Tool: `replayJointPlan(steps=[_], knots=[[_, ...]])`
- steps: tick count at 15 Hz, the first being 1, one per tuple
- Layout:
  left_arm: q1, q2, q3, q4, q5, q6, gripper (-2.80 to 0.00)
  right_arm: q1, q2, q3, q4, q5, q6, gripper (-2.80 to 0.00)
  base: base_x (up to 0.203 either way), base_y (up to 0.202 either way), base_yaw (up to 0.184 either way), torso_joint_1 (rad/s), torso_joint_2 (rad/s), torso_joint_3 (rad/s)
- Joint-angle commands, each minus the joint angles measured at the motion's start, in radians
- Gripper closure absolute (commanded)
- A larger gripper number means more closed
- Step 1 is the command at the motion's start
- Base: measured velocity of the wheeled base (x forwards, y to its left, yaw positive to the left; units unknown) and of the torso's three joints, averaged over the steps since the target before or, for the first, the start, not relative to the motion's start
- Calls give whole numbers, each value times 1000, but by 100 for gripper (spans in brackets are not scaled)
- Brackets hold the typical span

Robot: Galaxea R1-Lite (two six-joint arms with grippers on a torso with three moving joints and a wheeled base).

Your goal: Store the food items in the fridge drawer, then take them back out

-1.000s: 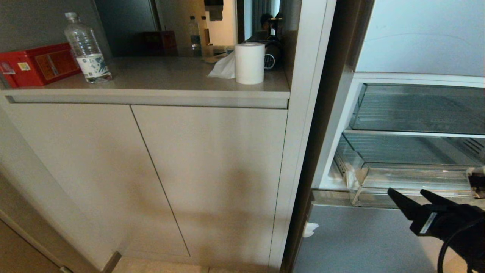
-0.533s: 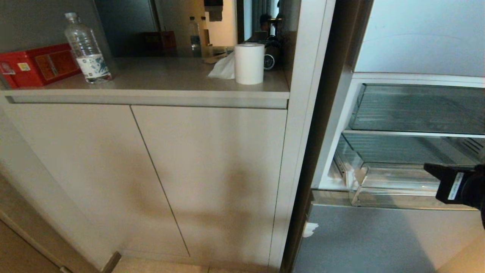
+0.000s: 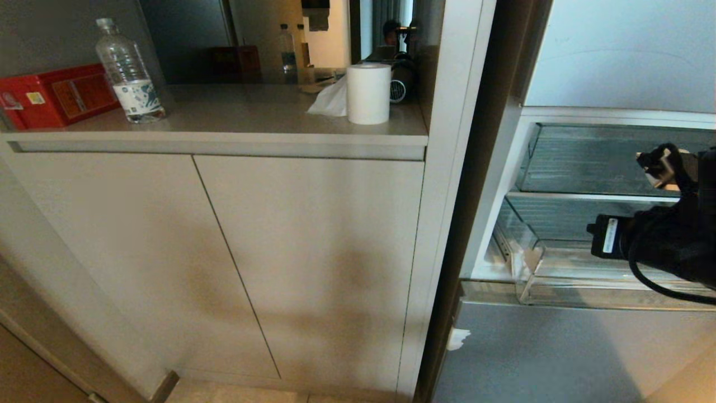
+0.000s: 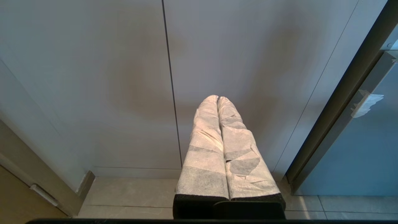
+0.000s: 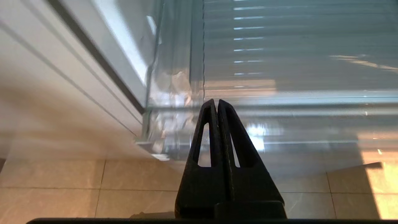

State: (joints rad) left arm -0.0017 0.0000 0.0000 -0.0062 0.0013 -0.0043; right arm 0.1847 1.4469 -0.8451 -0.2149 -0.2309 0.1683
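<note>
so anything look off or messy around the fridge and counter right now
Mostly tidy. A loose crumpled tissue lies against the paper roll on the counter, and a torn white scrap sticks to the edge of the grey fridge door. No food shows in the clear drawer.

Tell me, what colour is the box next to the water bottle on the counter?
Red, with orange-yellow labels; the box shows best in the head view.
</note>
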Motion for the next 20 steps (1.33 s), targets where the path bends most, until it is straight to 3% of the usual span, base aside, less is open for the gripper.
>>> replayJointPlan(steps=[1, 8, 14, 20], knots=[[0, 2, 2, 0, 0, 0, 0, -22, 109, -39, -4, 5, 1, 0, 0, 0, 0, 0, 0, 0], [0, 2, 2, 0, 0, 0, 0, -50, 144, -69, 62, 30, -31, 0, 0, 0, 0, 0, 0, 0], [0, 2, 2, 0, 0, 0, 0, -53, -33, -25, 202, 31, -31, 0, 0, 0, 0, 0, 0, 0], [0, 2, 2, 0, 0, 0, 0, -53, -81, -24, 207, 30, -19, 0, 0, 0, 0, 0, 0, 0]])
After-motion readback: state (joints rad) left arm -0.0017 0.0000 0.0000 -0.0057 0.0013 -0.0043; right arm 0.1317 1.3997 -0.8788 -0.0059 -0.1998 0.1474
